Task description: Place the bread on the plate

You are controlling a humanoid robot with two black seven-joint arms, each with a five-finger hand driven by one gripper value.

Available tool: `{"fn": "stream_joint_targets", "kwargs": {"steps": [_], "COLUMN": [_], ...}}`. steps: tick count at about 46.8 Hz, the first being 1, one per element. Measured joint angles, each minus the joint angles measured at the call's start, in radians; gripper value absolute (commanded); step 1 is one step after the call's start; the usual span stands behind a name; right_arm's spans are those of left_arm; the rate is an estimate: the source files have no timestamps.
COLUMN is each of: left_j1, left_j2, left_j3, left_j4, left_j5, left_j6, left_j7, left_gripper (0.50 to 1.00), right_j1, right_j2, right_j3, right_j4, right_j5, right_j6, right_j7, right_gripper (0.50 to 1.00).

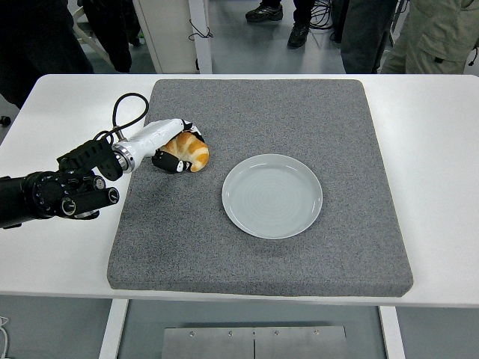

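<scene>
Left robot hand (168,146) grips bread (189,151) on mat (262,262); plate (272,196) empty.

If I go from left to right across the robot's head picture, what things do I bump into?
Black left robot arm → white left hand → golden croissant-shaped bread → round pale grey plate, the last two on the grey felt mat.
</scene>
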Motion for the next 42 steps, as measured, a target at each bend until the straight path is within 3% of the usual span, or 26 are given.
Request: {"fn": "stream_joint_targets", "kwargs": {"steps": [42], "left_j1": [-0.196], "left_j2": [0.062], "left_j3": [0.004], "left_j4": [0.001], "left_j5": [0.018], "left_j6": [0.009], "left_j7": [-0.006], "left_gripper": [0.5], "right_j1": [0.0], "right_j2": [0.0], "right_j3": [0.0], "right_j4": [0.0], "right_j5": [0.0], "right_j6": [0.0], "right_j7": [0.0], "right_gripper": [1.0]}}
